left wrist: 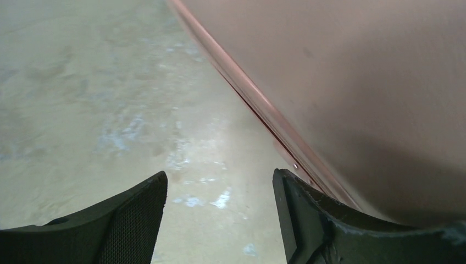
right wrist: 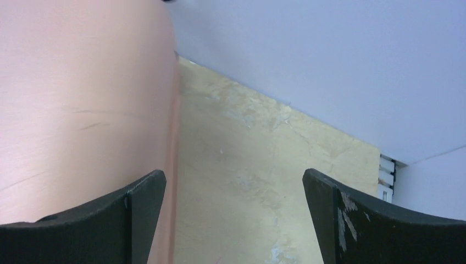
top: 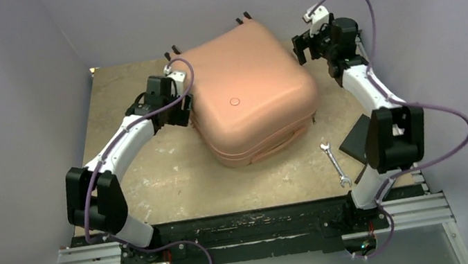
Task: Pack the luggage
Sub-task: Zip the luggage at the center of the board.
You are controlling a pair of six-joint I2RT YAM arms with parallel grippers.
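The salmon-pink luggage (top: 249, 91) lies closed and flat in the middle of the table, wheels toward the back wall. My left gripper (top: 180, 110) stands open at its left side, close to the seam; in the left wrist view the pink shell (left wrist: 351, 82) fills the right and nothing sits between the fingers (left wrist: 137, 220). My right gripper (top: 303, 48) is open beside the suitcase's back right corner. The right wrist view shows the shell (right wrist: 82, 104) on the left, with only bare table between the fingers (right wrist: 340, 220).
A silver wrench (top: 335, 164) lies on the table at the front right. A flat black pad (top: 357, 141) sits beside it, partly under my right arm. Grey walls enclose the table on three sides.
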